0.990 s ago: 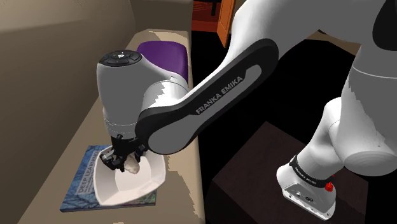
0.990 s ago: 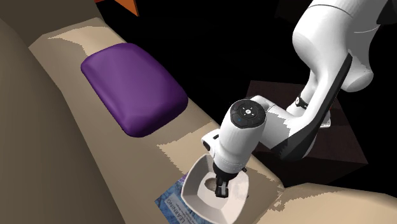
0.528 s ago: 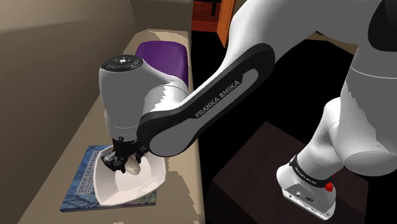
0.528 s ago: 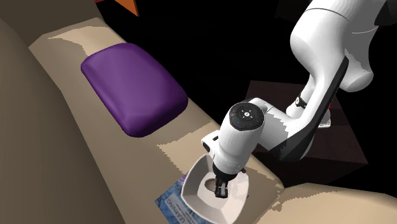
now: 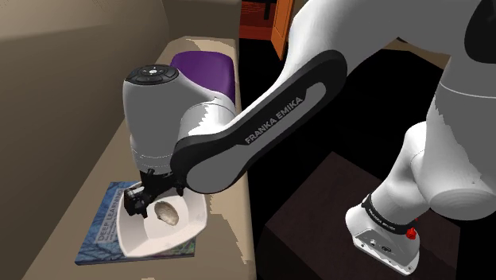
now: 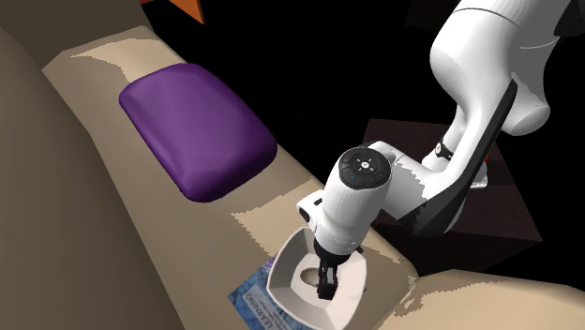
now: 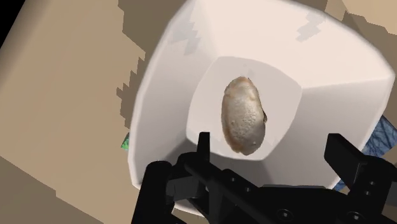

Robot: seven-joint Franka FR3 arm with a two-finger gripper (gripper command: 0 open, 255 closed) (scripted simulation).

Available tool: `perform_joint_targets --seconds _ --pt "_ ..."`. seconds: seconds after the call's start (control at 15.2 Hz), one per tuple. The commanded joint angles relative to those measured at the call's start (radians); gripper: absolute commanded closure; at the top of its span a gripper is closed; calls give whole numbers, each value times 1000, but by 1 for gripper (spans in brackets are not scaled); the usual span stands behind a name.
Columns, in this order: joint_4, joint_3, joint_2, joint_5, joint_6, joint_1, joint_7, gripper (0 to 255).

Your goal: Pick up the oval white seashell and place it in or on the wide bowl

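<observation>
Shoulder view: My hand [image 5: 145, 199] hangs low over the wide white bowl [image 5: 193, 227], its black fingers spread apart and gripping nothing. The oval seashell [image 5: 166, 211], pale and speckled grey-brown, lies inside the bowl just beside the fingers. The bowl rests on a blue book [image 5: 94, 232] near the outer edge of a beige seat [image 5: 103, 151], the edge that borders a black area. A purple cushion [image 5: 208, 67] sits toward the seat's far end, well apart from the bowl.

Second exterior view: My hand [image 6: 325, 282] points straight down into the bowl [image 6: 287, 292], and the seashell [image 6: 308, 276] shows on the bowl's floor beside the fingers. A corner of the book [image 6: 247, 302] sticks out from under the bowl. The cushion [image 6: 197, 127] lies flat farther along the seat.

Wrist view: The seashell [image 7: 242, 116] lies on the bowl's flat floor, ahead of my two fingers [image 7: 203, 144], which stand wide apart and do not touch it. The bowl's sloping wall [image 7: 170, 95] rings it.
</observation>
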Motion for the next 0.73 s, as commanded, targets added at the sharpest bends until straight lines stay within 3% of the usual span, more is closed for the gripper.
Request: perform_joint_targets --seconds 0.0,0.13,0.66 --pt "2 10 -39 22 -38 -11 -15 0" --pt "9 20 -82 48 -85 -22 -31 0" --pt "9 19 -82 48 -84 -22 -32 0"
